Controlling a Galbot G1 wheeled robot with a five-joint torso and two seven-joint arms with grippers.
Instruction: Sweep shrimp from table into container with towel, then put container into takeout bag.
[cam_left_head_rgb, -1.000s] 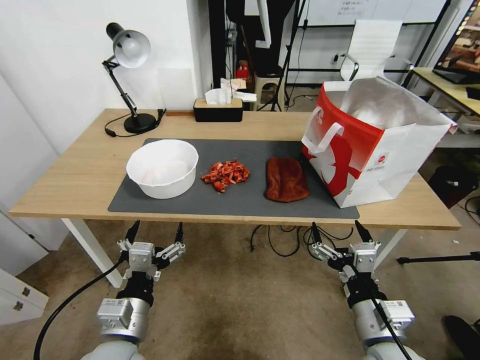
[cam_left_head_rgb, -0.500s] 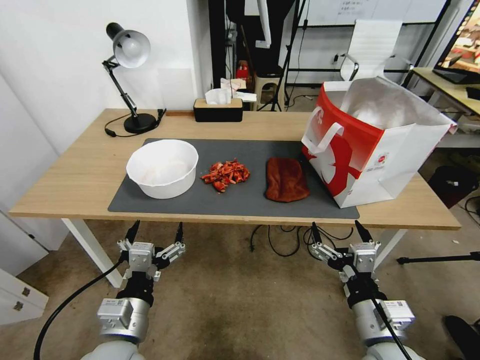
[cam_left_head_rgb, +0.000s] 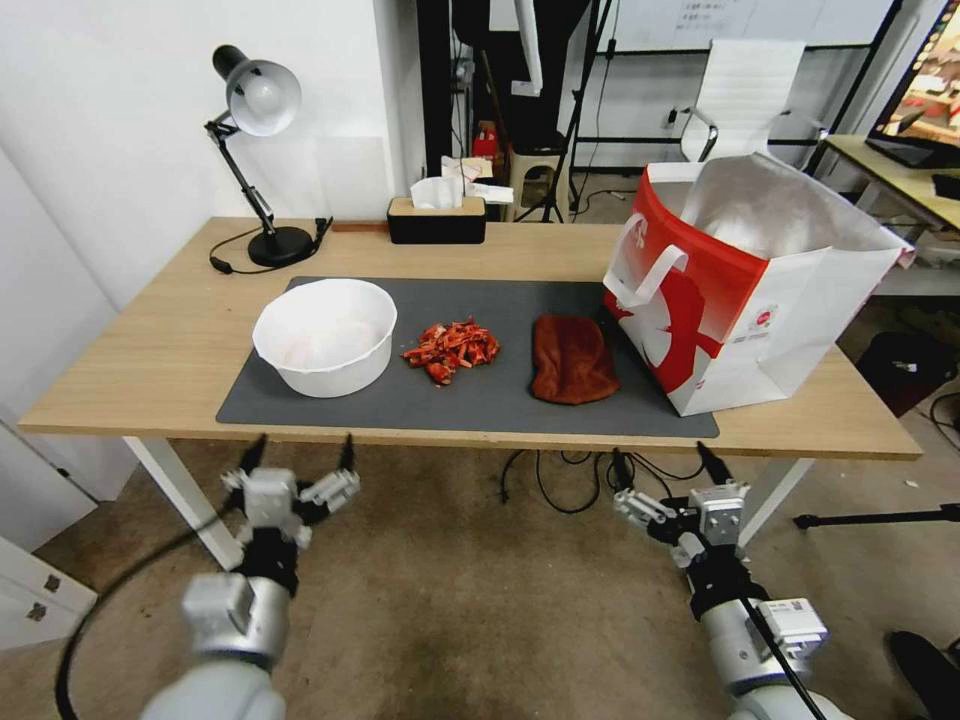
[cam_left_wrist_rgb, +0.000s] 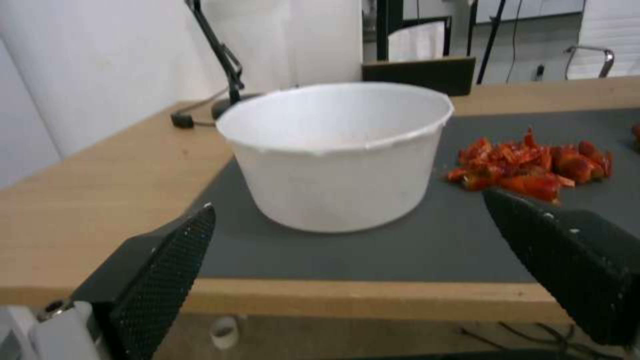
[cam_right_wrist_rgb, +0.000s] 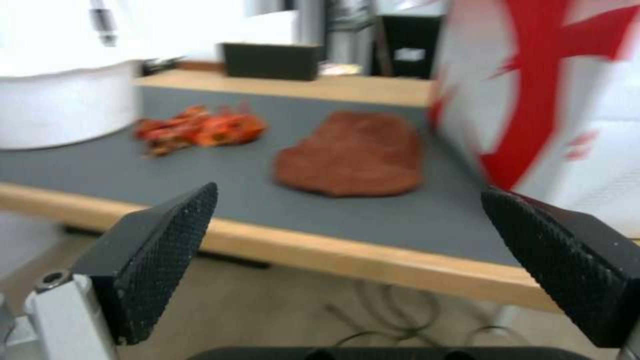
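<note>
On the dark grey mat of the table (cam_left_head_rgb: 150, 360) lie a heap of red-orange shrimp (cam_left_head_rgb: 452, 349) (cam_left_wrist_rgb: 533, 165) (cam_right_wrist_rgb: 197, 129), a white round container (cam_left_head_rgb: 325, 336) (cam_left_wrist_rgb: 340, 155) to their left, and a rust-red towel (cam_left_head_rgb: 572, 359) (cam_right_wrist_rgb: 357, 152) to their right. The red and white takeout bag (cam_left_head_rgb: 745, 290) (cam_right_wrist_rgb: 553, 95) stands open at the right end. My left gripper (cam_left_head_rgb: 298, 453) (cam_left_wrist_rgb: 347, 250) is held open in front of the table's front edge, facing the container. My right gripper (cam_left_head_rgb: 665, 460) (cam_right_wrist_rgb: 350, 235) is open too, in front of the edge near the towel. Both are empty.
A black desk lamp (cam_left_head_rgb: 258, 150) and a black tissue box (cam_left_head_rgb: 437, 218) stand at the table's back edge. White table legs (cam_left_head_rgb: 185, 500) and loose cables (cam_left_head_rgb: 560, 480) lie under the front edge. A second desk and a white chair stand behind on the right.
Both grippers have shifted a little in front of the table's front edge. The things on the table have not moved.
</note>
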